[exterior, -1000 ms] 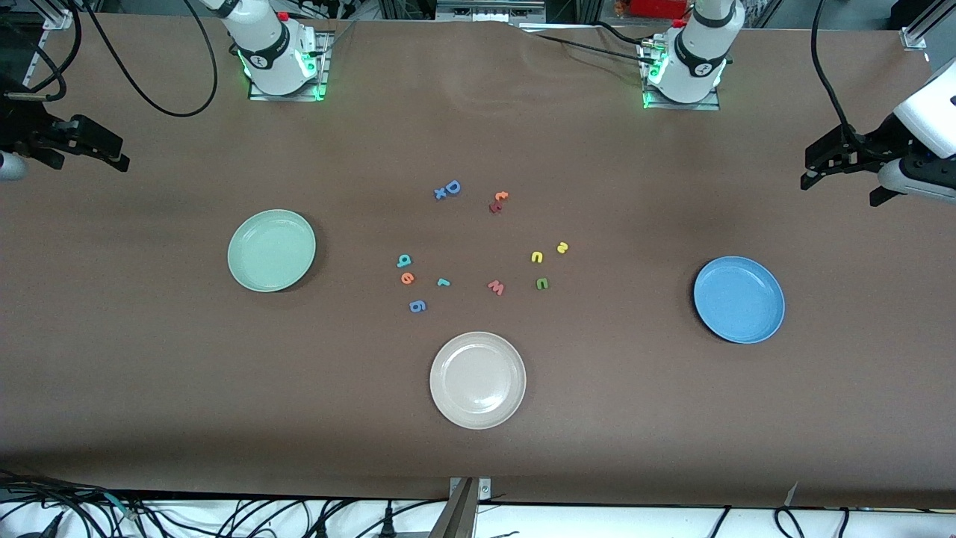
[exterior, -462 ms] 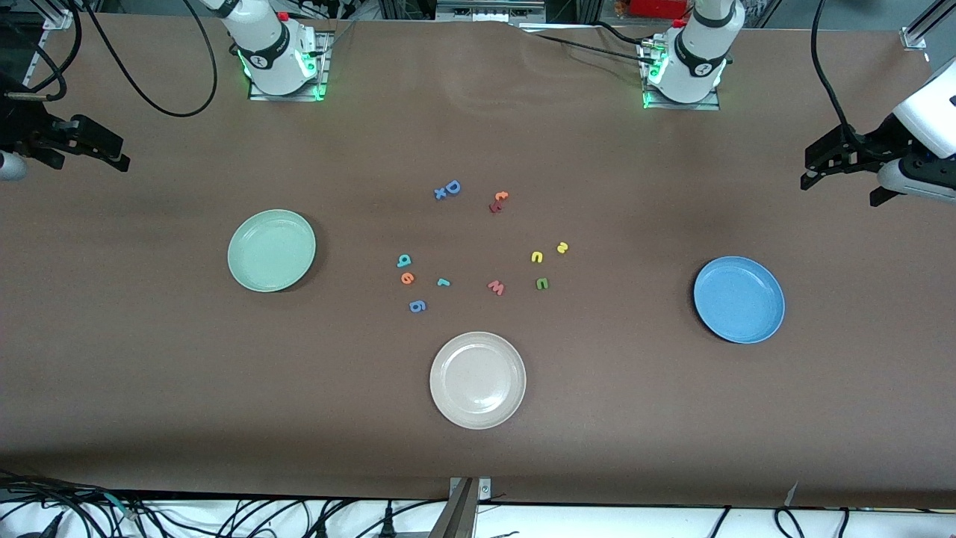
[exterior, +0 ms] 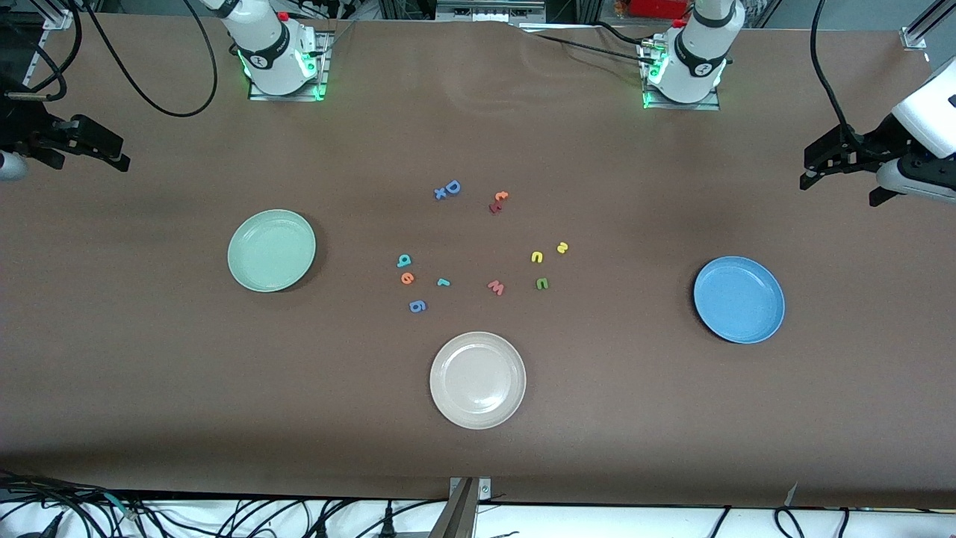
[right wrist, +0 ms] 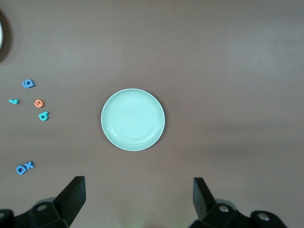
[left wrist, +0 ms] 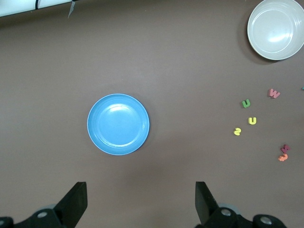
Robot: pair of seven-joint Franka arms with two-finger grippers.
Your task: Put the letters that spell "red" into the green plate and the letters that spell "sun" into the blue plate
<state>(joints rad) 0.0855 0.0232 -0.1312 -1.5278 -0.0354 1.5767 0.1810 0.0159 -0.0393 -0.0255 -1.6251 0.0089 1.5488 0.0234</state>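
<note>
— Anything shift in the last second?

— No. My left end effector [exterior: 810, 168] hangs released, fingers spread wide, over the bench [exterior: 597, 448] at the left arm's end. My right end effector [exterior: 112, 153] is just as open over the right arm's end. Neither holds anything, and both arms wait where they were.

— And the letters?

— None has moved. The d [exterior: 404, 261], e [exterior: 407, 278] and r [exterior: 444, 282] lie mid-bench, well apart from the green plate [exterior: 271, 250], which is empty. The s [exterior: 562, 247], u [exterior: 537, 257] and n [exterior: 542, 283] lie in a loose cluster toward the blue plate [exterior: 739, 300], also empty.

— So where does that leave the job?

— At its start, I'd say: six letters to go. The w [exterior: 496, 288] sits between the two groups, so I'd guess it could get picked by mistake.
</note>
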